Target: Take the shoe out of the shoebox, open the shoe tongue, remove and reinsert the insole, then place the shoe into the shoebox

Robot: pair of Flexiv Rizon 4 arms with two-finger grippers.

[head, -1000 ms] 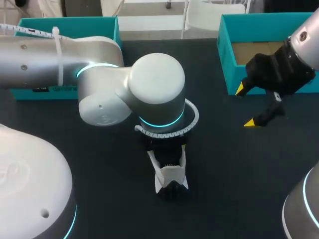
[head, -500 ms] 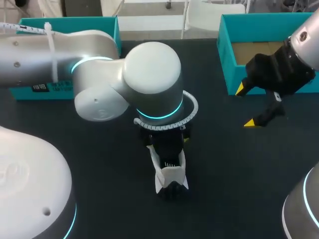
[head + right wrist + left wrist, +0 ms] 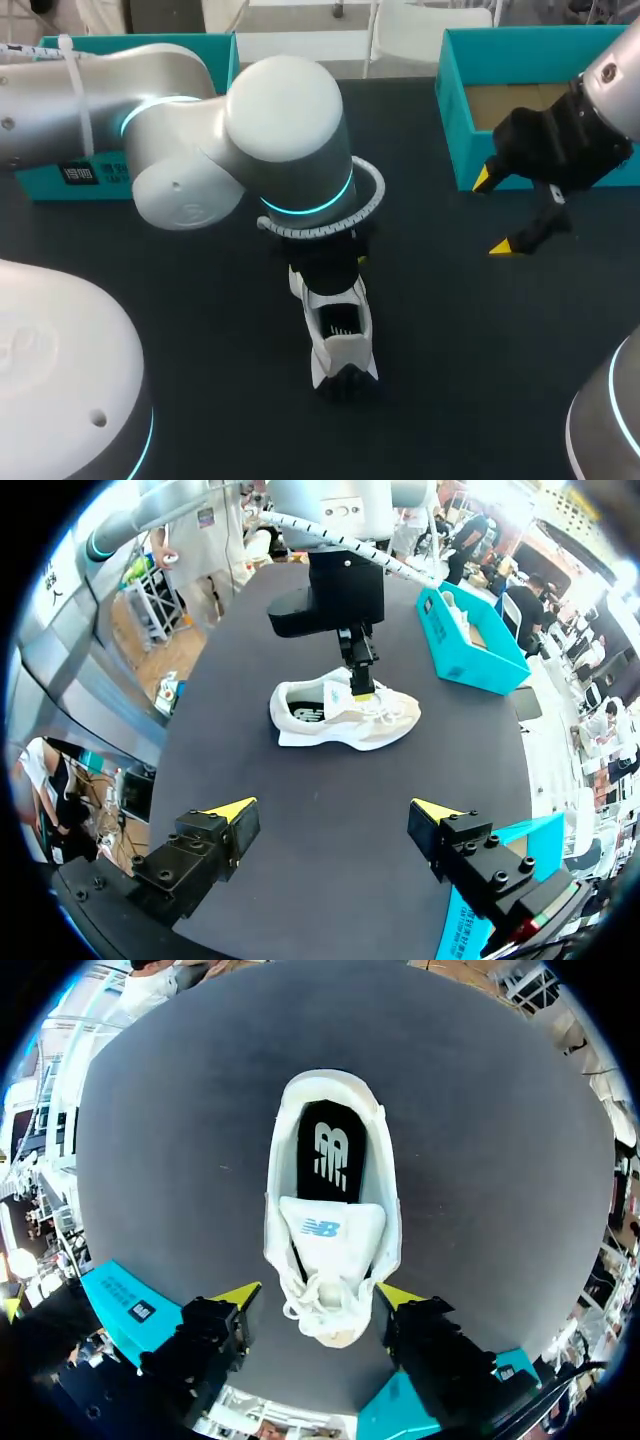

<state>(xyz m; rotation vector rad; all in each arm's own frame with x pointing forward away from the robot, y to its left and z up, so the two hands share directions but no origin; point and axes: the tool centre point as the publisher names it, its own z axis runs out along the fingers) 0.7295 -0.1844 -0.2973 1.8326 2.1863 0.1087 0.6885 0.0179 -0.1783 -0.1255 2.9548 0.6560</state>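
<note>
Two fingers of the left gripper [image 3: 318,1295] stand apart astride the laced end of the white sneaker [image 3: 330,1230], upright on the black table [image 3: 450,350]; the right gripper [image 3: 494,212], likewise spread, hangs beside the teal shoebox [image 3: 452,130].

A logo marks the shoe's [image 3: 333,1260] insole [image 3: 328,1150] and tongue [image 3: 325,1230]; the label [image 3: 79,175] on the teal shoebox [image 3: 40,186] at the bench's far left edge is illegible.

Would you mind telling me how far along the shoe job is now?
Done: the sneaker sits on the table, out of the teal shoebox. In hand: the left end effector, open, straddles its laces. Left: opening the tongue, pulling and refitting the seated insole, reboxing.
</note>
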